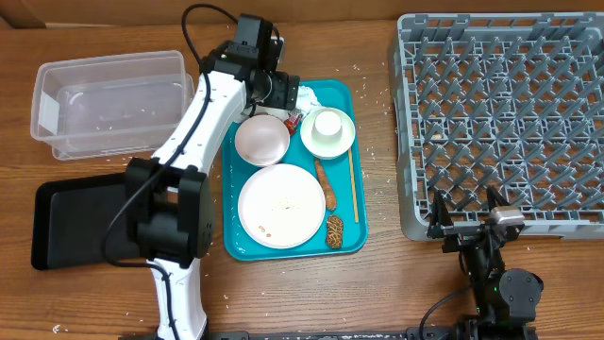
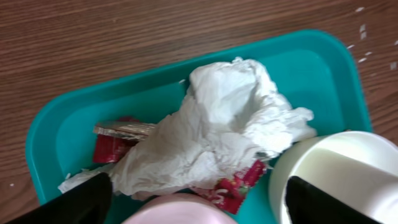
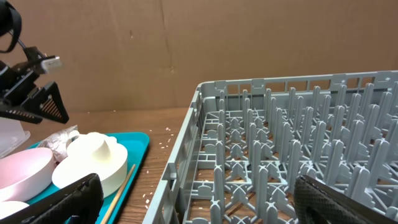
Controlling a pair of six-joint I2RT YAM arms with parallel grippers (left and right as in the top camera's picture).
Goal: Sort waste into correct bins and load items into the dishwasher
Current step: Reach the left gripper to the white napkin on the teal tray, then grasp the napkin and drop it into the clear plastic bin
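Crumpled white paper napkin [image 2: 217, 124] lies on the teal plastic serving tray [image 2: 56, 130] over small red-and-white wrappers [image 2: 109, 146], below the left gripper [image 2: 199, 190], whose jaws are spread. Round white dishes [image 1: 281, 205], a thin wooden stick [image 1: 354, 184] and brown food scraps [image 1: 326, 184] sit on that tray too. The job looks barely begun: nothing stands in the large grey pegged plastic dish rack [image 1: 406, 123], and the right gripper [image 1: 465, 203] sits at its near edge with jaws apart.

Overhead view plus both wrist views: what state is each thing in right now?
Crumpled napkin, on teal tray, lying over wrappers.
Left end effector, open, above napkin.
Right end effector, open, empty.
Large plate, on teal tray, soiled.
Wooden stick, flat on teal tray.
Dish rack, no dishes loaded.
Clear tub, lidless, only white specks inside.
Black tray, visible part bare.
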